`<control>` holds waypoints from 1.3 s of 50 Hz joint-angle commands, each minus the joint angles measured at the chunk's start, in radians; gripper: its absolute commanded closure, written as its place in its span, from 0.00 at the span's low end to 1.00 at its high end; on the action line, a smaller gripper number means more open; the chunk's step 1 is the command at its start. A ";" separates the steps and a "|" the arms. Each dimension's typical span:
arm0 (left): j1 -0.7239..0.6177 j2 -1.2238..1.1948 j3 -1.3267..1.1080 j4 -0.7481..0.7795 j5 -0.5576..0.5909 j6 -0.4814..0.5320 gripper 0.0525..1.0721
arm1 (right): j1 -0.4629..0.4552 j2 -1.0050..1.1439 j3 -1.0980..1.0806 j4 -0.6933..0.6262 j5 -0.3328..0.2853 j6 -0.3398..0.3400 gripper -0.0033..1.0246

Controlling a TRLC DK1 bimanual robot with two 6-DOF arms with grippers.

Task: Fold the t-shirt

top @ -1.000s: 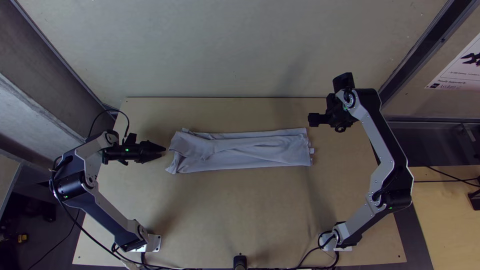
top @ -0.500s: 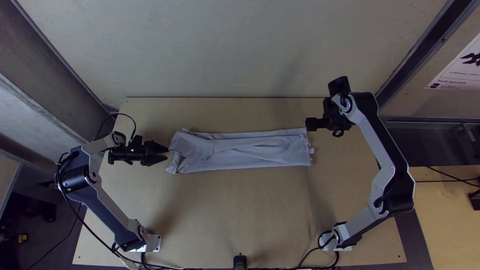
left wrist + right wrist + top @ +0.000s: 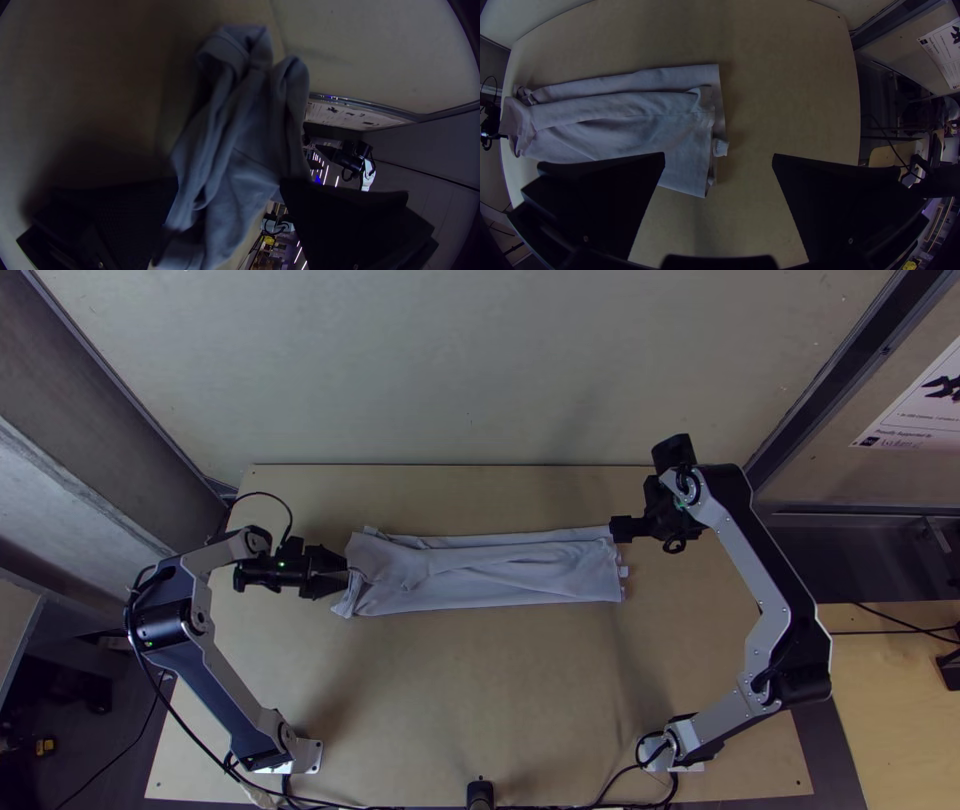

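1. Grey t-shirt [image 3: 500,570], folded into long strip, lightly wrinkled, lying mid-table [image 3: 480,690].
2. Left gripper [image 3: 339,571] at strip's left end, fingers parted, contact unclear.
3. Right gripper [image 3: 617,530] near right end, fingers wide apart.

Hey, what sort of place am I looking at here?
Probably a robotics lab or a demo booth. Two robot arms, the left arm and the right arm, are mounted at a light wooden table, folded cloth lies between them, and a printed sheet hangs beyond.
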 commanded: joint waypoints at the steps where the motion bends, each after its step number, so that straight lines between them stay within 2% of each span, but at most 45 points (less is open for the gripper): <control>1: -0.044 -0.073 -0.006 -0.007 0.023 -0.036 0.04 | 0.010 -0.046 -0.026 0.011 0.009 -0.009 0.04; 22: -0.126 -0.089 0.042 0.017 0.006 -0.145 0.04 | 0.001 -0.092 -0.119 0.062 0.009 -0.010 0.04; 28: -0.152 -0.082 0.047 0.062 -0.040 -0.197 0.04 | 0.001 -0.109 -0.159 0.080 0.009 -0.010 0.04; 31: -0.173 -0.076 0.045 0.108 -0.091 -0.236 0.04 | 0.003 -0.118 -0.173 0.086 0.009 -0.010 0.04; 36: -0.227 -0.075 0.022 0.224 -0.247 -0.308 0.04 | 0.006 -0.132 -0.191 0.100 0.009 -0.009 0.04; 44: -0.304 -0.055 0.020 0.278 -0.427 -0.341 0.04 | 0.000 -0.147 -0.213 0.105 0.009 -0.009 0.04; 52: -0.400 -0.050 0.007 0.312 -0.514 -0.363 0.04 | -0.011 -0.170 -0.251 0.122 0.009 -0.010 0.04; 58: -0.478 -0.039 0.007 0.344 -0.589 -0.417 0.04 | -0.014 -0.185 -0.274 0.126 0.009 -0.010 0.04; 62: -0.528 -0.019 0.008 0.349 -0.664 -0.452 0.11 | -0.016 -0.193 -0.280 0.128 0.009 -0.010 0.04; 64: -0.551 -0.015 0.008 0.355 -0.712 -0.463 0.20 | -0.017 -0.198 -0.282 0.128 0.009 -0.010 0.04; 65: -0.560 -0.013 0.008 0.355 -0.726 -0.469 0.29 | -0.019 -0.199 -0.282 0.128 0.009 -0.010 0.04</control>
